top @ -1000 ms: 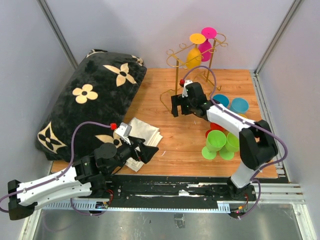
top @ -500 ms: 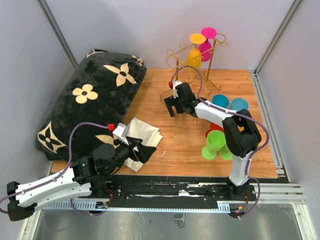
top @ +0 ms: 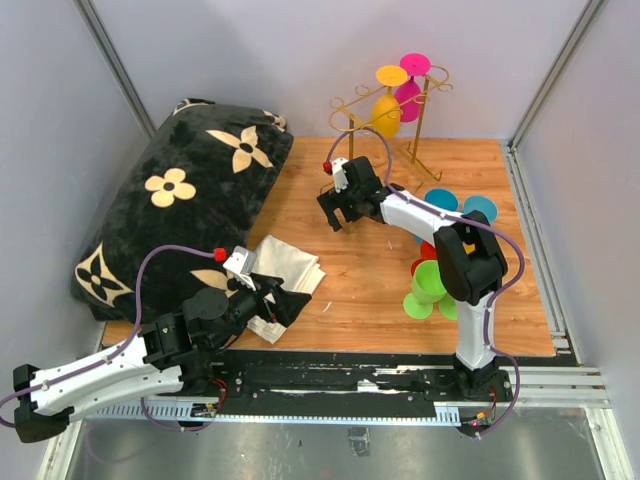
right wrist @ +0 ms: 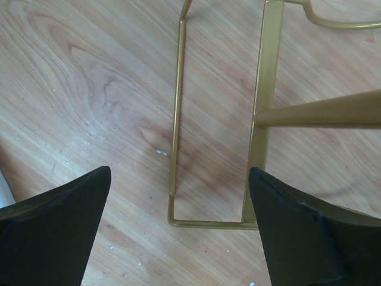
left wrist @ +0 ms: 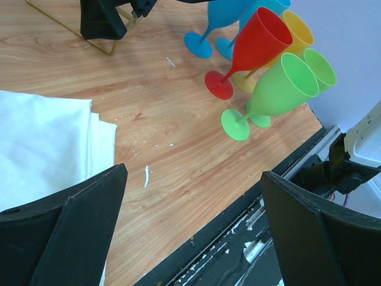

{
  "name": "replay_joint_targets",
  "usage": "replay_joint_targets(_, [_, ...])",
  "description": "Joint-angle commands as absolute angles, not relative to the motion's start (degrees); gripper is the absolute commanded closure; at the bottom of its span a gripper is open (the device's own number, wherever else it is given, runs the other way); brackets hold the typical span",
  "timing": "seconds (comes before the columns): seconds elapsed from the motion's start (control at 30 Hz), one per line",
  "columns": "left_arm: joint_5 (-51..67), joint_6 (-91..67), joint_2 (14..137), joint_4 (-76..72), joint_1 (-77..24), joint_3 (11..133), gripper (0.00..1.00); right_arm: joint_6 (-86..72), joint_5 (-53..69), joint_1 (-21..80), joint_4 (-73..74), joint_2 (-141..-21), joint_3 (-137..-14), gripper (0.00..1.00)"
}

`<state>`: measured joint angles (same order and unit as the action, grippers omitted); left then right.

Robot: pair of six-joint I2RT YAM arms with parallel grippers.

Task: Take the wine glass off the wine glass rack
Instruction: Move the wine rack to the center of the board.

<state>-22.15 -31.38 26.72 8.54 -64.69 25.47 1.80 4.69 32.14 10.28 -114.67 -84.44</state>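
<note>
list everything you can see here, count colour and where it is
wine glass rack: one, gold wire, back of the table
hanging wine glasses: two, yellow and pink, upside down on the rack
loose wine glasses: six, two blue, one red, one yellow, two green, table's right side
pillow: one, black with cream flowers, left side
cloth: one, white, folded, front left
table: one, light wood
left arm: one, black and white, jaws open by the cloth
right arm: one, black and white, jaws open over the rack's base

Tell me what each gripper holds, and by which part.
Nothing is held: left gripper open by the white folded cloth; right gripper open over the base of the thin gold wire rack.
</note>
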Motion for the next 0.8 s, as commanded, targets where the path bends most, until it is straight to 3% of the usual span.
replay_joint_targets(0.0, [-23.03,-32.05,26.37,8.14,-64.51,25.43,0.0,2.85,6.87,32.84,14.42,-115.41,-85.07,0.01])
replay_joint_targets(0.4, [-22.99,-32.52,26.25,8.33,-64.43,25.5,0.0,3.48,-7.76,32.53,5.93,-111.37,-79.24,0.02])
replay_joint_targets(0.77, [-23.07,-32.67,26.36,8.17,-64.51,25.49,0.0,3.8,7.63,32.58,9.21,-115.04,-81.29,0.03])
